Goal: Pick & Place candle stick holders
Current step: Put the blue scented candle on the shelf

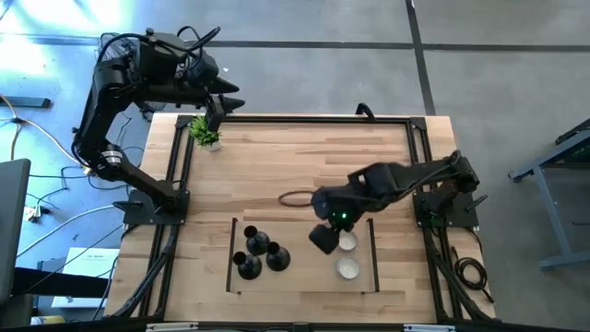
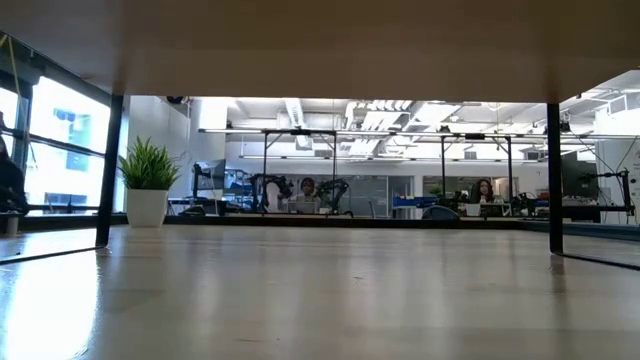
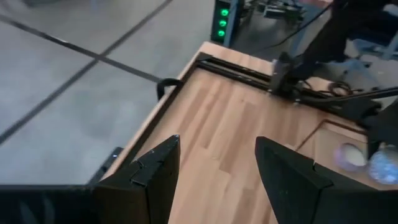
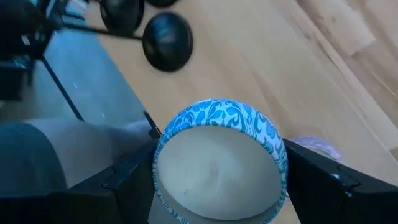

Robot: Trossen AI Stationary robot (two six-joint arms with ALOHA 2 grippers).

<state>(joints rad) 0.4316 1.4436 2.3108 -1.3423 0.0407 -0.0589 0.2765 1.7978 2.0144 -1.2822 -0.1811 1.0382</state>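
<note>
Pale wood table (image 1: 295, 166); glazed workshop behind potted plant (image 2: 147, 180).

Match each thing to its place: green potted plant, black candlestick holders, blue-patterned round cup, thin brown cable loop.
1 small green potted plant
2 three black candle stick holders
3 blue-patterned round cup
4 thin brown cable loop

A at the right gripper
B on the right arm
C far left corner
D near edge, left of centre

Pairs: 1-C; 2-D; 3-A; 4-B
</note>
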